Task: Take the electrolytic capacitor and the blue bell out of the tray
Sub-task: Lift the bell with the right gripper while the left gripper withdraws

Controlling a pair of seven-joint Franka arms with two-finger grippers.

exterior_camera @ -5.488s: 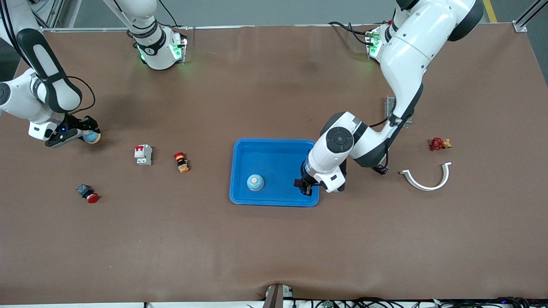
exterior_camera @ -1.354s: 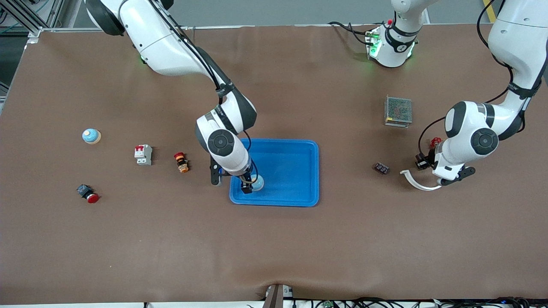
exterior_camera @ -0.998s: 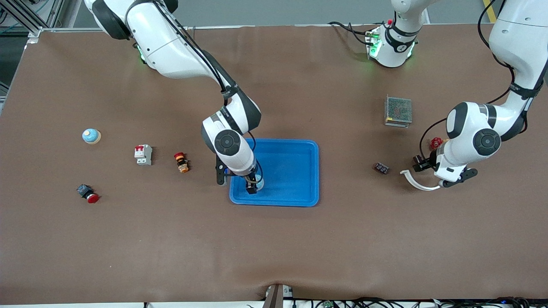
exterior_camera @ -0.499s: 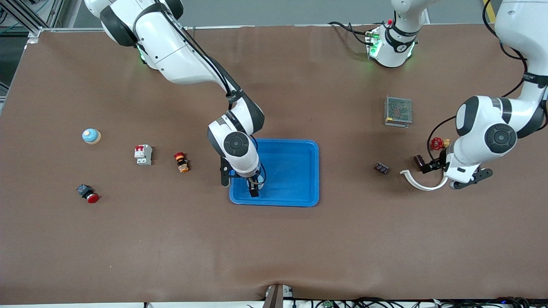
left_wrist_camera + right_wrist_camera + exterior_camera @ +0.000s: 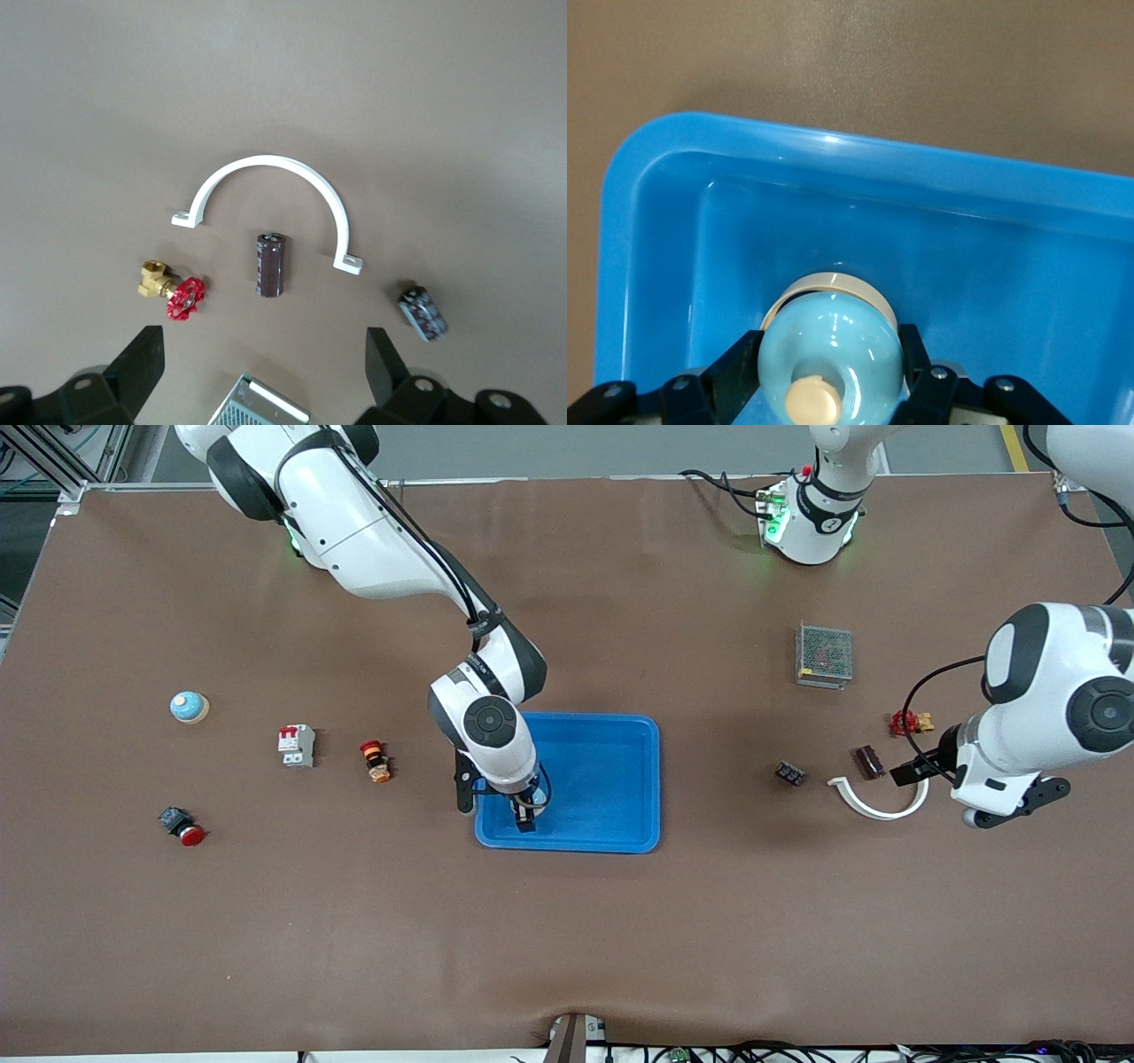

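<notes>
r gripper (image 5: pixel 830 376) grips bell (image 5: pixel 830 350) in tray (image 5: pixel 673 177); l gripper (image 5: pixel 264 372) open over capacitor (image 5: pixel 270 264)

- Circuit breaker (image 5: pixel 297 745), emergency-stop button (image 5: pixel 376 761): 9 o'clock of tray.
- Red pushbutton (image 5: pixel 182 827): 8 o'clock.
- White clamp (image 5: pixel 877 802), red valve (image 5: pixel 909 723), meshed power supply (image 5: pixel 824 655): 3 o'clock.

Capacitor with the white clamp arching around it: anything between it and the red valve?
Nothing. In the left wrist view, bare table separates the capacitor from the red valve.
</notes>
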